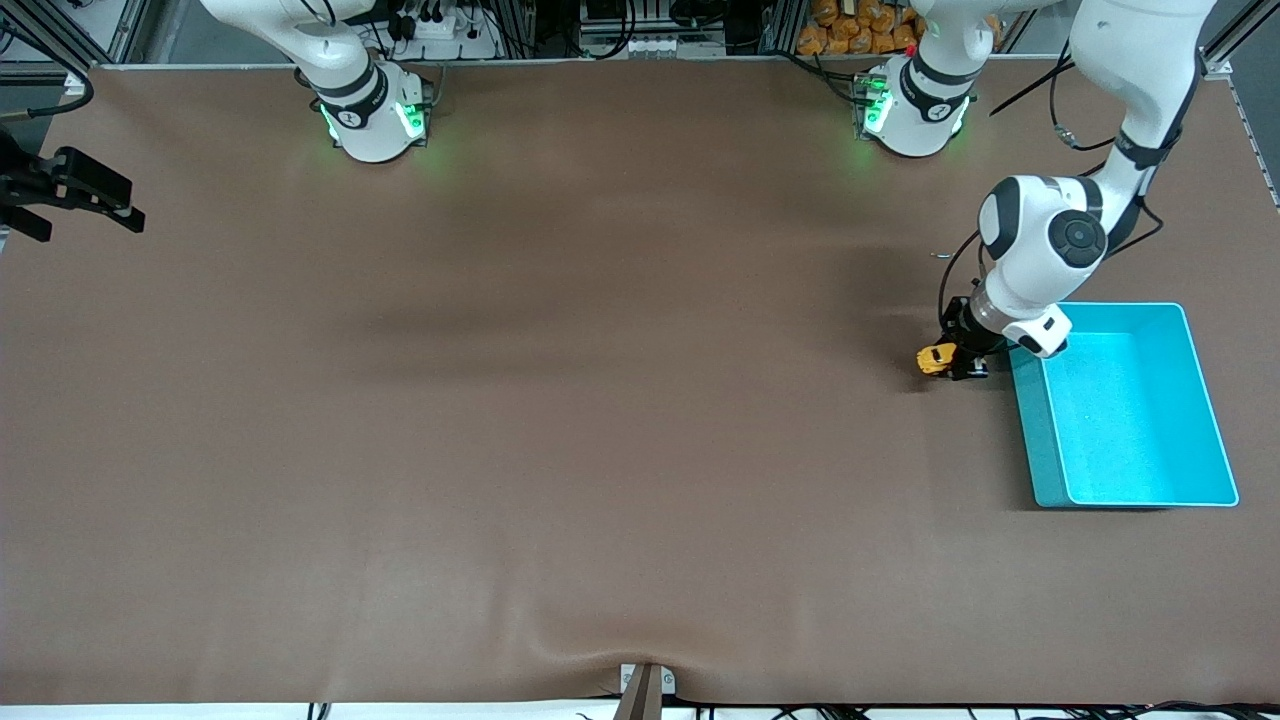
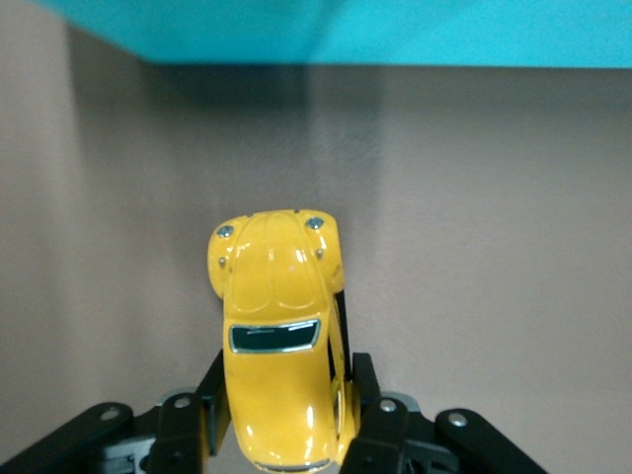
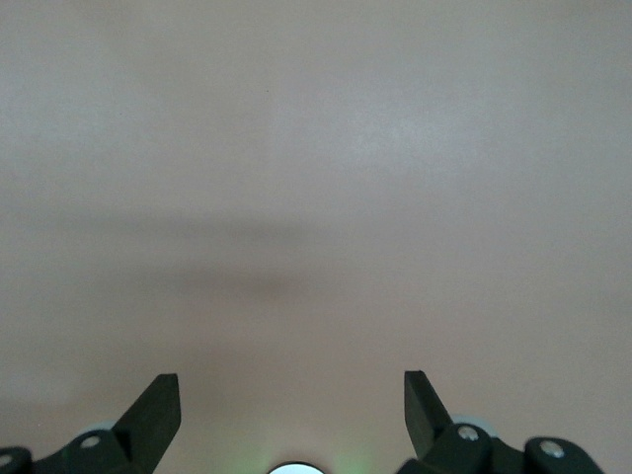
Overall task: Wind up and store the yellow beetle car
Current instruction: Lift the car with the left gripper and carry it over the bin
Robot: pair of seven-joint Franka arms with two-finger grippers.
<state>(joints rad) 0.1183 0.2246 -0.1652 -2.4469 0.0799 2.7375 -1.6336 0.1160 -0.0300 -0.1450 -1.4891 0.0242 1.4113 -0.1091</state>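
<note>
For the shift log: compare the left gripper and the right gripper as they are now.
The left gripper is shut on the yellow beetle car beside the turquoise bin; the right gripper is open and empty. The left is low at the table; the right waits over bare table. Both have black fingers.

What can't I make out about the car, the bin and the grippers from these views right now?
- yellow beetle car: in the front view the left gripper and the wrist above it hide its rear; in the left wrist view the picture's edge cuts it off, and its wheels and any winding part do not show.
- turquoise bin: only a rim strip shows in the left wrist view.
- right gripper: partly cut off by the front view's edge.
</note>
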